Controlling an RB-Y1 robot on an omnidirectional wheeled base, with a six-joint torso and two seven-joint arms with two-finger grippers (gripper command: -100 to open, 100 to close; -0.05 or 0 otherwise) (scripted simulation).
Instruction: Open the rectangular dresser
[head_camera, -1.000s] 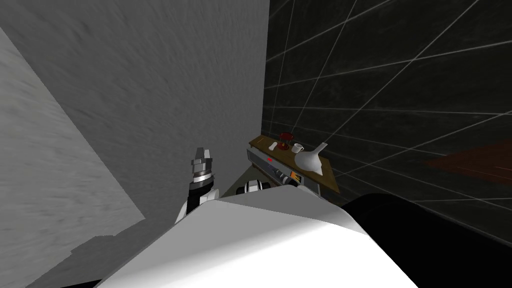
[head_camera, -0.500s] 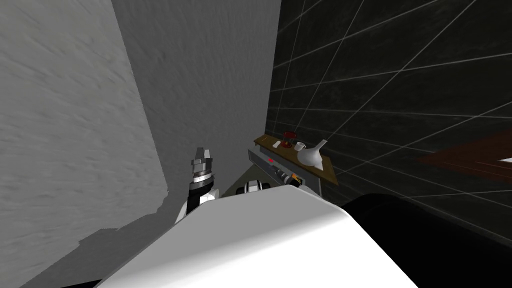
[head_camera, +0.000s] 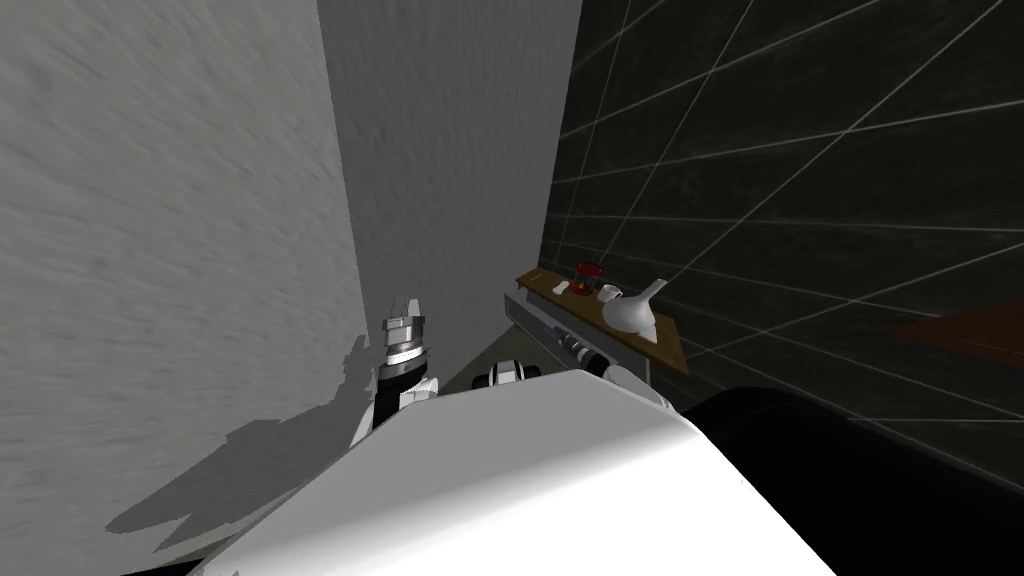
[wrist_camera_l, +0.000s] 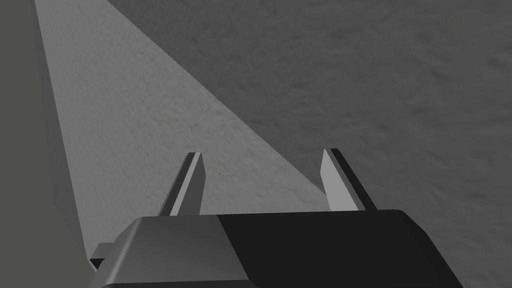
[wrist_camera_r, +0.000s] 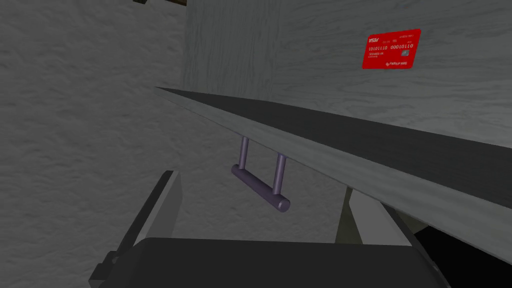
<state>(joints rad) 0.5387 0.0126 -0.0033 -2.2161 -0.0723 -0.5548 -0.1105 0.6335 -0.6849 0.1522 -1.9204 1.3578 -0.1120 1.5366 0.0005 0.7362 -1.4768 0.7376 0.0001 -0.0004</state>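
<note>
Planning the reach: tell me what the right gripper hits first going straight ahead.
Probably the purplish bar handle on the grey drawer front, ahead between the right gripper's open fingers; its depth is unclear.

The dresser (head_camera: 538, 320) is grey with a brown top (head_camera: 671, 342) and a dull purple handle (wrist_camera_r: 260, 186). The card (wrist_camera_r: 391, 49) is red, the flask (head_camera: 628, 312) white. The right wall (head_camera: 800, 200) is black with a pale grid.

One dresser (head_camera: 532, 316) holds one flask (head_camera: 630, 312), one cup (head_camera: 609, 293) and one red object (head_camera: 589, 272). There is one red card (wrist_camera_r: 391, 48), one handle (wrist_camera_r: 260, 186).
</note>
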